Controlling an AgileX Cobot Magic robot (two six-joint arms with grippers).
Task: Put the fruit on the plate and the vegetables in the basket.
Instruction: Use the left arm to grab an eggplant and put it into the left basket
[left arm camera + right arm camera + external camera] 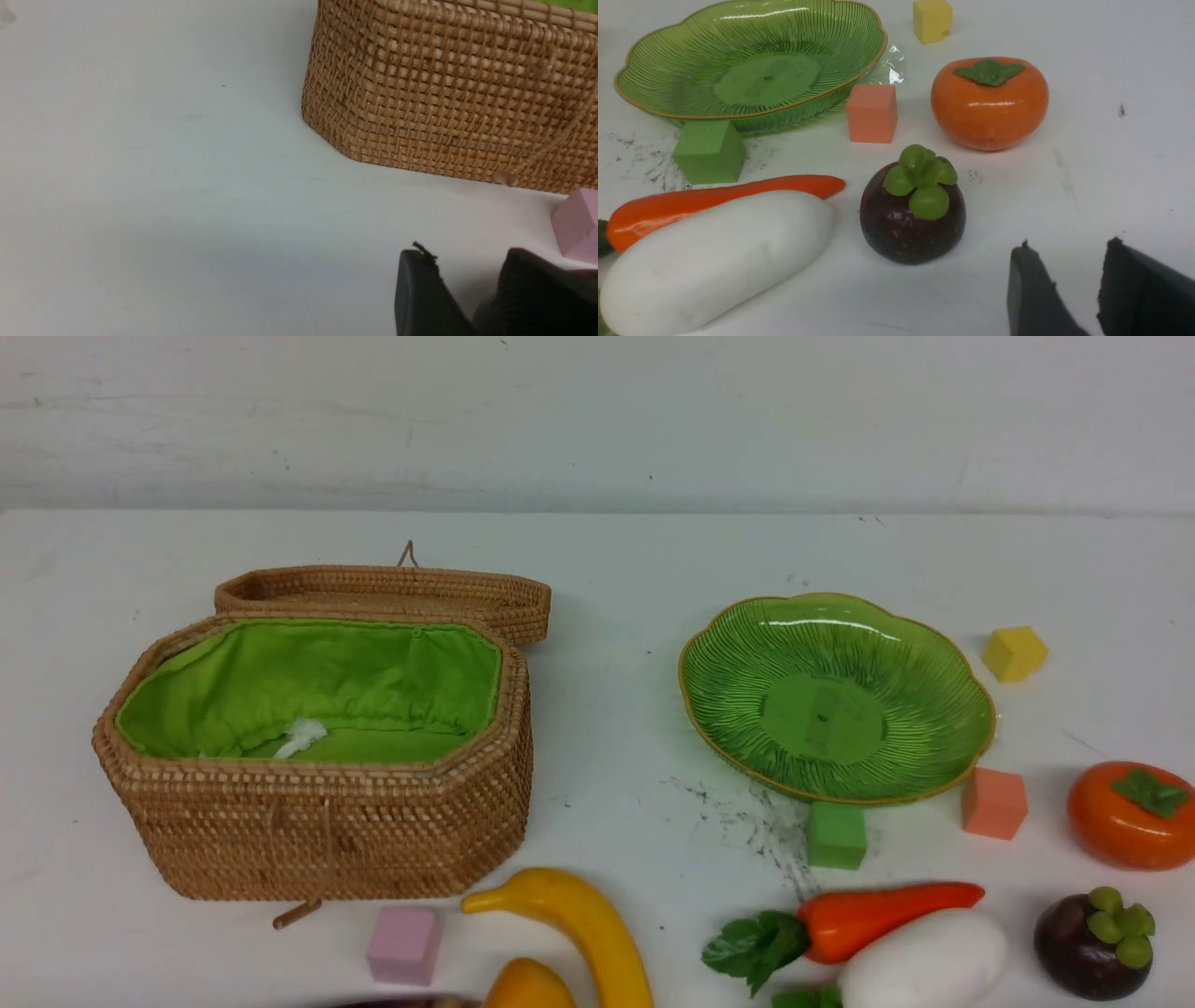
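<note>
L gripper [467, 266] sat w/ jaws apart, nothing between, over bare table [140, 186]; pink cube [577, 226] just beside, basket [444, 93] wall beyond. R gripper [1069, 254] likewise parted, empty. Nearest it was the mangosteen [913, 224], then the persimmon [990, 112]; radish [714, 261] and carrot [691, 203] lay touching. A green cube [709, 151] and orange cube [872, 113] crowded the plate [691, 56] at its near rim. The banana [588, 924] and mango [527, 987] lay btwn basket and veg.
</note>
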